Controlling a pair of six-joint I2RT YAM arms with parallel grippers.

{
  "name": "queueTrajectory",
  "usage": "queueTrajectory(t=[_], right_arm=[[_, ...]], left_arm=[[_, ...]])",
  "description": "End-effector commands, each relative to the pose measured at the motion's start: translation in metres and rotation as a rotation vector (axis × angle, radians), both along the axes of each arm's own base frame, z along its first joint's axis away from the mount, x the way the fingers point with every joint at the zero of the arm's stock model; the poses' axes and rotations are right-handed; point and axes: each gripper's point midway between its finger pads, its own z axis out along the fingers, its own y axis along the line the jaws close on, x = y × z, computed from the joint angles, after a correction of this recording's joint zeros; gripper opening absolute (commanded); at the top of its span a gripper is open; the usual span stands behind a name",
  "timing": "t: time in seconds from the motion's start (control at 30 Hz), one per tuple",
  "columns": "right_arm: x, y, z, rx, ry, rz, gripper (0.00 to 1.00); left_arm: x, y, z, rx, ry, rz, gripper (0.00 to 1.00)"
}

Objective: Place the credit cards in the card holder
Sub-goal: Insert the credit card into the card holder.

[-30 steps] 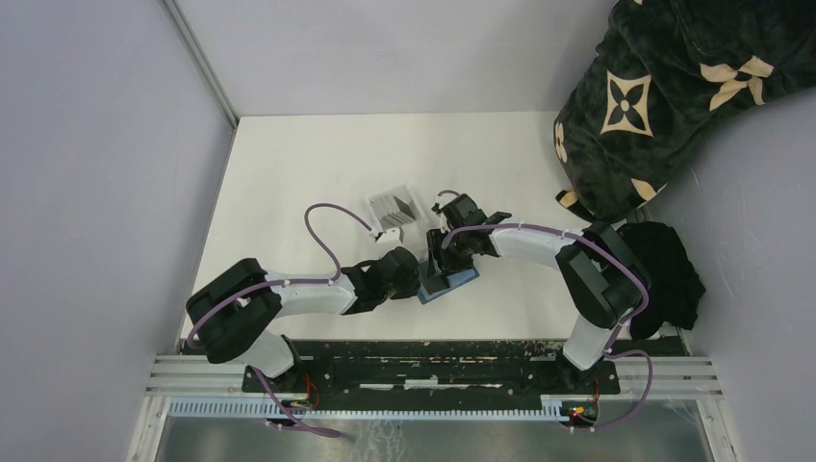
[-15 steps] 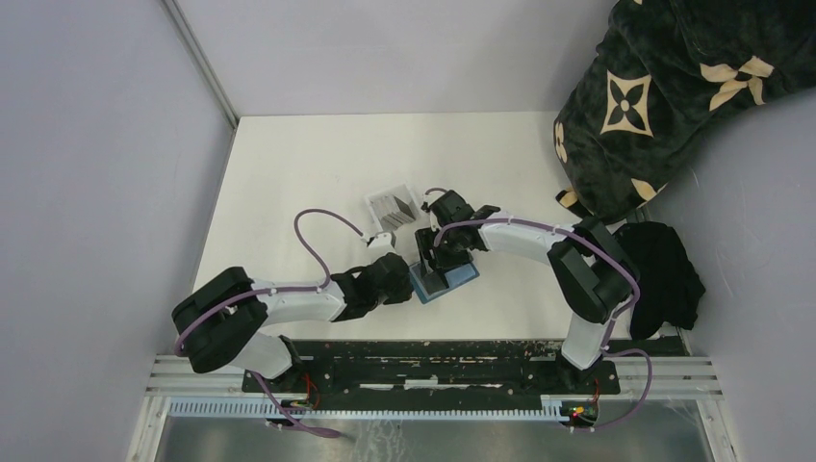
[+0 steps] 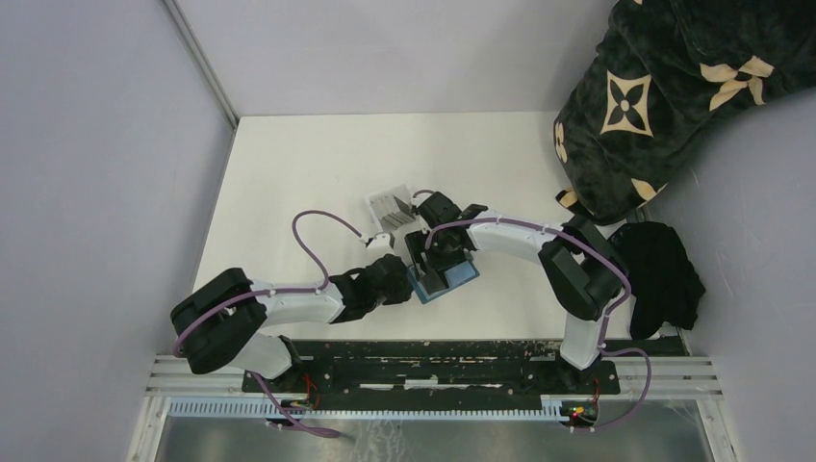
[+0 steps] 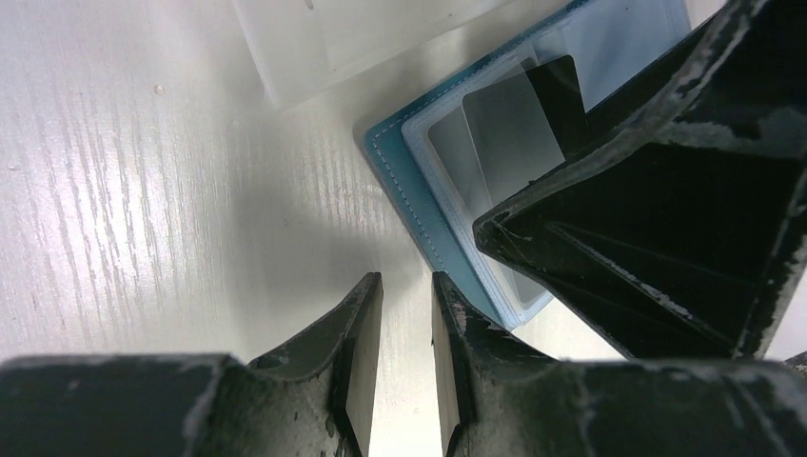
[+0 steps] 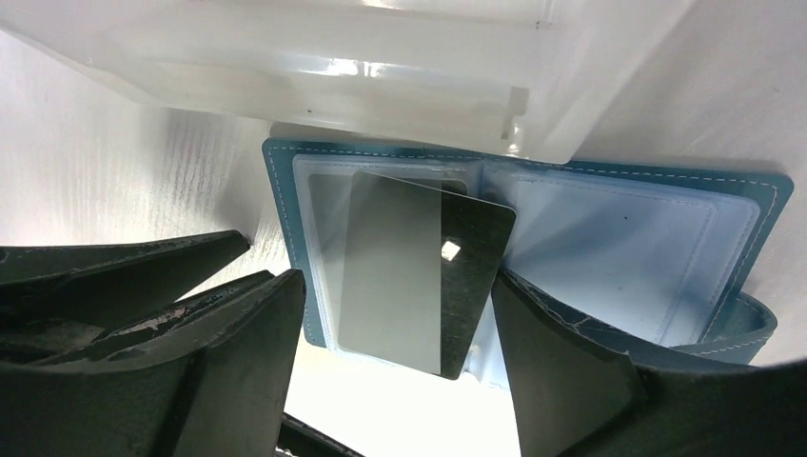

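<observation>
Though narrower before, right fingers [image 5: 243, 367] wider.

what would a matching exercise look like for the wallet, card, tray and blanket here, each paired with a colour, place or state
Things:
1. wallet
2. card
3. tray
4. blanket

Descriptions:
a. black with cream flowers, at the far right
b. teal, lying open on the table
c. clear plastic, beside the wallet
d. grey, resting askew on an inner pocket

Pairs: 1-b, 2-d, 3-c, 4-a
</observation>
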Motion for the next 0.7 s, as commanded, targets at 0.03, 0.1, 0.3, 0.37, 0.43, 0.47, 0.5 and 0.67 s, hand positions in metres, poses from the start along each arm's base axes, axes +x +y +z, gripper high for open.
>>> queueTrajectory(t=[0.03,0.1,0.3,0.37,0.43,0.47,0.5,0.67], right_arm=[[0.009,0.007,-0.007,-0.056,-0.050,0.035,0.79],[0.008,0.009,-0.009,-0.077,-0.058,0.044,0.80],[0.005,0.010,-0.016,-0.148,-0.081,0.063,0.80],[0.003,0.010,-0.018,-0.167,-0.086,0.068,0.80],[0.002,0.011,-0.020,-0.178,-0.092,0.072,0.80],[0.002,0.011,-0.020,-0.184,-0.096,0.073,0.80],[0.001,0.011,-0.021,-0.190,-0.100,0.075,0.80],[0.004,0.014,-0.017,-0.211,-0.133,0.074,0.78]], left_arm=[[-0.023,0.033,-0.034,0.123,0.096,0.014,0.34],[-0.023,0.034,-0.035,0.126,0.097,0.015,0.34],[-0.025,0.034,-0.039,0.127,0.108,0.012,0.32],[-0.026,0.034,-0.040,0.123,0.111,0.014,0.32],[-0.028,0.036,-0.042,0.121,0.115,0.018,0.32],[-0.028,0.035,-0.042,0.119,0.116,0.018,0.32],[-0.028,0.036,-0.043,0.120,0.118,0.019,0.32],[-0.030,0.038,-0.044,0.120,0.121,0.023,0.32]])
